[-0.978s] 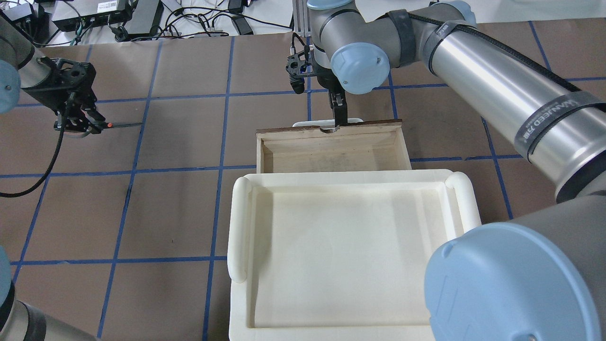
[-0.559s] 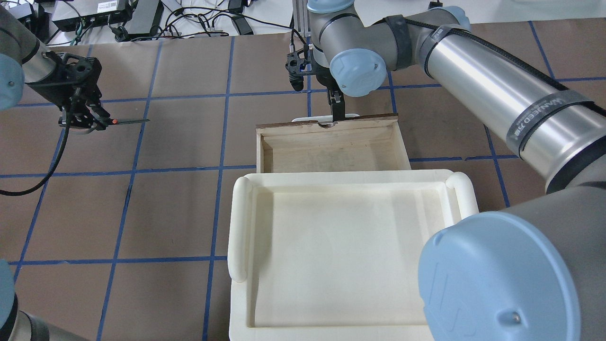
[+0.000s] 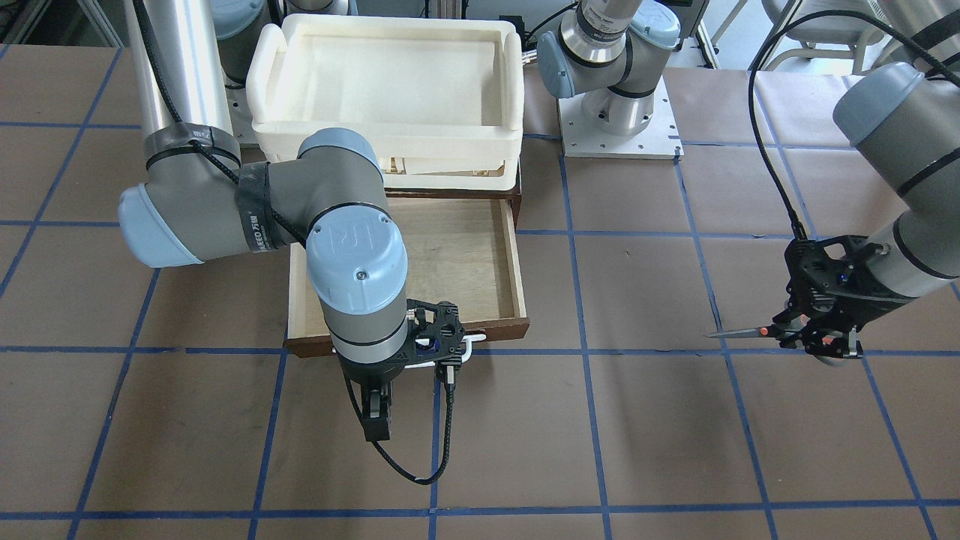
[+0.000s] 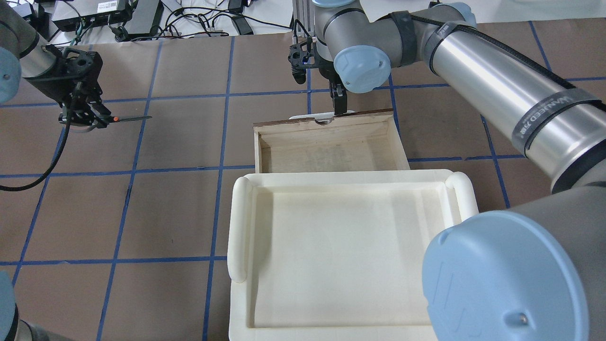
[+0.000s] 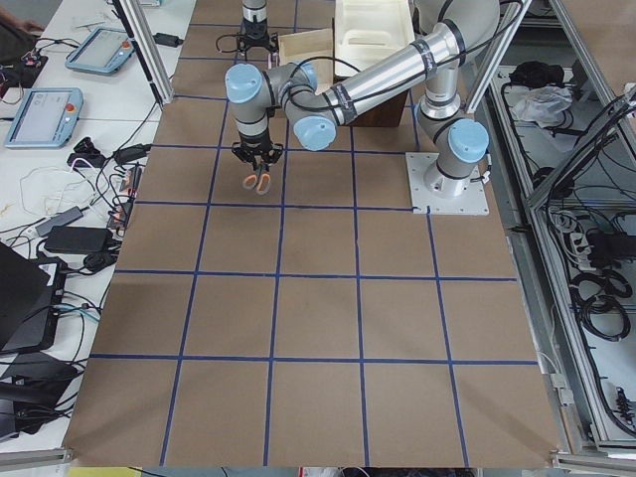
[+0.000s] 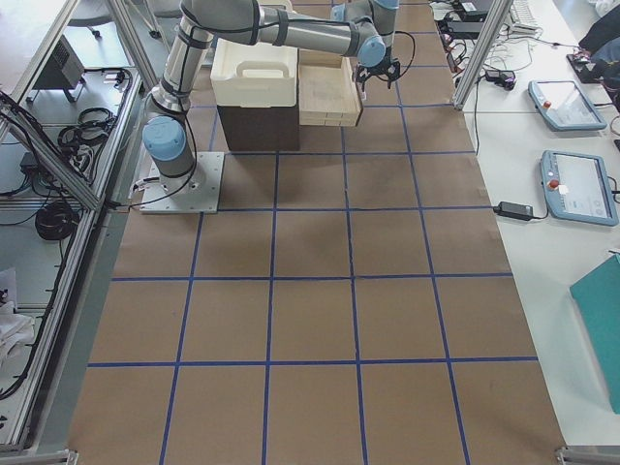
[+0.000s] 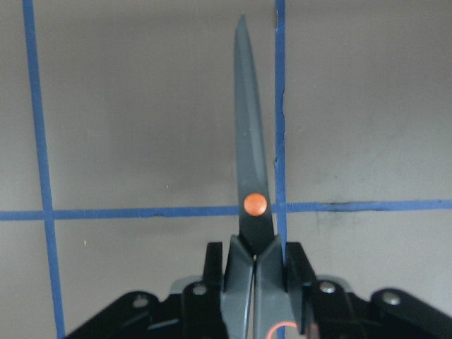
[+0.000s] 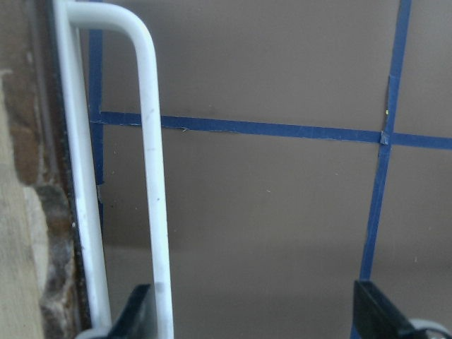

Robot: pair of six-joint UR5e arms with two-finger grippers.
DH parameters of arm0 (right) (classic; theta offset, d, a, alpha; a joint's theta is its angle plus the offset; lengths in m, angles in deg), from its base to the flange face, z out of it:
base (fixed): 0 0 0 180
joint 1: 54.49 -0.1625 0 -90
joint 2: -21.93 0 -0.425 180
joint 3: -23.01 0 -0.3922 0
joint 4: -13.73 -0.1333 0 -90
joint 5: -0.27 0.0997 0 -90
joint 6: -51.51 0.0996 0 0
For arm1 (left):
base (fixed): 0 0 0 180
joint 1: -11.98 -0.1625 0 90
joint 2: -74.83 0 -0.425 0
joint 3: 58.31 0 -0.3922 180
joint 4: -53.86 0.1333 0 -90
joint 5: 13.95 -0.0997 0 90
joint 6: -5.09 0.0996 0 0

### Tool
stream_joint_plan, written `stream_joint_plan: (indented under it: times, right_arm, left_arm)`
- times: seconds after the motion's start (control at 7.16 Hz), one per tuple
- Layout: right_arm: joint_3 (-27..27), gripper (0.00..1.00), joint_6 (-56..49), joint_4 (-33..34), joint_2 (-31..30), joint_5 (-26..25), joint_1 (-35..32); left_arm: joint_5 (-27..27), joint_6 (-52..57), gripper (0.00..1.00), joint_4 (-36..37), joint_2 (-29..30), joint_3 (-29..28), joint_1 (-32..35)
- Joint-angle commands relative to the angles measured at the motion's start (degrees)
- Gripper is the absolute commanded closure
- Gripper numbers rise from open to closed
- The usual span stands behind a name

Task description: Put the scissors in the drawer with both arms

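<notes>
Black fingers of the left claw point(image 4: 91, 119) are clamped on the scissors point(image 4: 128, 118) just behind the orange pivot, at the upper left of the overhead frame. Since a second ago claw and scissors have drifted up the frame and a little to the right. The blades are closed on each other. Their long axis runs almost level, left to right across the frame, with the tip pointing right, toward the drawer point(image 4: 284, 124), which is well apart. In the front-facing view the same tip points to the frame's left.

The right claw point(image 4: 338, 101), at the upper middle, has its fingers point(image 8: 141, 314) spread apart, and the white bar handle point(image 4: 307, 116) lies just beside one of them. This claw has also moved up the frame, and the drawer's dark front edge has followed it, so more of the pale wood interior shows. Below the drawer in the frame sits the cream tray point(image 4: 239, 227), on top of the drawer's brown cabinet.
</notes>
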Motion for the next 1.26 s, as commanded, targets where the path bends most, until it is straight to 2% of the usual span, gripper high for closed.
stream_joint_plan:
  times: [0.0,0.14,0.28,0.42,0.7,0.84,1.12]
  right_arm:
    - [-0.29,0.0,2.14,-0.61,-6.05,-0.06,2.18]
    - [-0.46,0.0,2.23,-1.31,-9.21,1.15,4.55]
    - [-0.64,0.0,3.02,-6.71,-13.07,2.56,7.27]
    - [-0.9,0.0,8.86,-12.59,-17.54,2.83,10.08]
    - [-3.95,0.0,26.94,-18.26,-25.11,2.84,13.44]
    - [-6.42,0.0,40.94,-18.54,-28.37,1.71,13.97]
    - [-8.02,0.0,61.39,-23.97,-30.16,0.73,14.15]
  left_arm:
    - [-0.14,-5.54,0.82,-4.56,-2.41,-1.94,3.74]
    - [-0.05,-9.58,0.82,-5.79,-3.82,-2.03,6.03]
    - [-0.22,-13.27,0.82,-6.15,-4.61,-2.03,9.36]
    - [-0.31,-21.93,0.82,-6.16,-4.71,-2.21,13.48]
    - [-0.23,-32.76,0.84,-5.63,-3.75,-2.56,22.18]
    - [0.12,-39.52,0.84,-4.93,-3.57,-2.56,26.31]
    - [1.52,-48.25,0.84,-3.53,-3.39,-2.47,33.17]
